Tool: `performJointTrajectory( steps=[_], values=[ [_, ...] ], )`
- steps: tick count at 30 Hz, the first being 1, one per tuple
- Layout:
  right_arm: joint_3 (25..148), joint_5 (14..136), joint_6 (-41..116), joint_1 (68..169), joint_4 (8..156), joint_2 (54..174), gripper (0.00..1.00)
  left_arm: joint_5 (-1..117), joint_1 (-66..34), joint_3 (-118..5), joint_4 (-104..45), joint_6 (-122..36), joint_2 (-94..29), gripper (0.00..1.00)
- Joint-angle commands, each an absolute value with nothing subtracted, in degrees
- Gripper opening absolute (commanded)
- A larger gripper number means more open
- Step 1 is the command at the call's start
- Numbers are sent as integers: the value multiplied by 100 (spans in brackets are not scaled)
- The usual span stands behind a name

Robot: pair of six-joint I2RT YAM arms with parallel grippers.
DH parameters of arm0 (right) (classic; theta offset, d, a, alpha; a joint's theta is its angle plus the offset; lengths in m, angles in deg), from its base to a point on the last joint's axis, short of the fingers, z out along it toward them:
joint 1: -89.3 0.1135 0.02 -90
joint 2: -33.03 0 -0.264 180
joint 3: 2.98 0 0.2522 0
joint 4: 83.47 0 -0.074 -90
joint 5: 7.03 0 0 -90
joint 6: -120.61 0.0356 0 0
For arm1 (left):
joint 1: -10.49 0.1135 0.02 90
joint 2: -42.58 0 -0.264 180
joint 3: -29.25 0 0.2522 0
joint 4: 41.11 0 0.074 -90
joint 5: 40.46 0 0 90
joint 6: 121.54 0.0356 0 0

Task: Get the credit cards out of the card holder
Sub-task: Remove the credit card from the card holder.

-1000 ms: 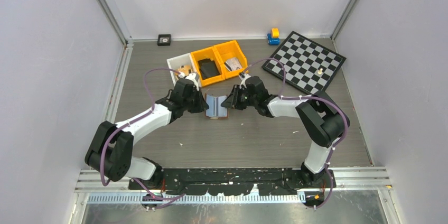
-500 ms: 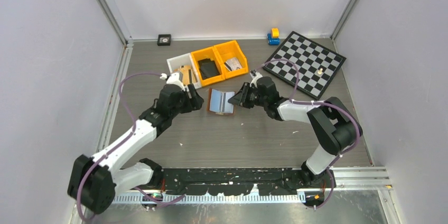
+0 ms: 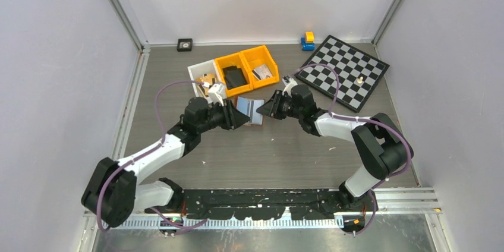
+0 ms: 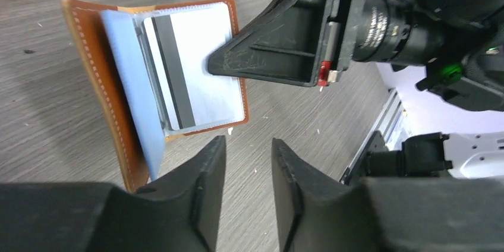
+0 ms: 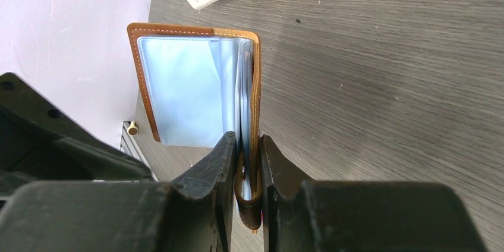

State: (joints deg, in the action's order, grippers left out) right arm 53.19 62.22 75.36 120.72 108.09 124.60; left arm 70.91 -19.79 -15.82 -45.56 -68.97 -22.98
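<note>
Right pincer (image 5: 246,140) was pinched on the card holder (image 5: 257,85). Its two fingers were pressed against either side of the brown cover's edge, with a few of the clear leaves caught between them. That holder was held open above the desk (image 3: 267,157), pale blue inside facing up, between the two arms and near the orange bins (image 3: 246,69).

On the other side of the holder, the left pincer (image 4: 246,145) sat just beside its near edge. Its fingers were spread partway, bare desk showed in the gap between them, and they gripped nothing. Its tips did not touch the desk.

From the left wrist, one credit card (image 4: 208,85) showed inside a clear sleeve. It was whitish, with a dark stripe running along its length, and it sat wholly within the brown border. The tip of one of the right pincer's fingers overlapped that card's far edge. A pale blue leaf stood tilted up beside the card. How many more cards lay among the leaves could not be made out.

Beyond the holder, a white bin (image 3: 199,73) sat next to the orange ones, and a chessboard (image 3: 343,71) lay well apart at the far right.
</note>
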Motion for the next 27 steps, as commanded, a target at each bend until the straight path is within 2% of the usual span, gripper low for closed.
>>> performJointTrajectory(
  steps=[1, 6, 8, 12, 16, 27],
  values=[
    [5258, 5974, 7543, 12094, 11420, 12215, 0, 7424, -2012, -2005, -4704, -6934, -2729, 30],
    [5155, 5699, 7696, 12094, 11849, 12198, 1, 6765, -1881, -2330, -3803, -6876, -3092, 7],
    [5123, 5555, 7785, 12094, 12061, 12217, 1, 6917, -1630, -2322, -3747, -7008, -3193, 5],
    [5078, 5204, 8084, 12094, 12634, 12339, 0, 7643, -1270, -2071, -4500, -7479, -3373, 14],
    [5024, 5122, 8152, 12093, 12813, 12292, 0, 7834, -1220, -2149, -4436, -7495, -3433, 20],
    [5033, 4650, 8645, 12087, 13655, 12606, 1, 8256, -1158, -2225, -4630, -7674, -3722, 25]
  ],
)
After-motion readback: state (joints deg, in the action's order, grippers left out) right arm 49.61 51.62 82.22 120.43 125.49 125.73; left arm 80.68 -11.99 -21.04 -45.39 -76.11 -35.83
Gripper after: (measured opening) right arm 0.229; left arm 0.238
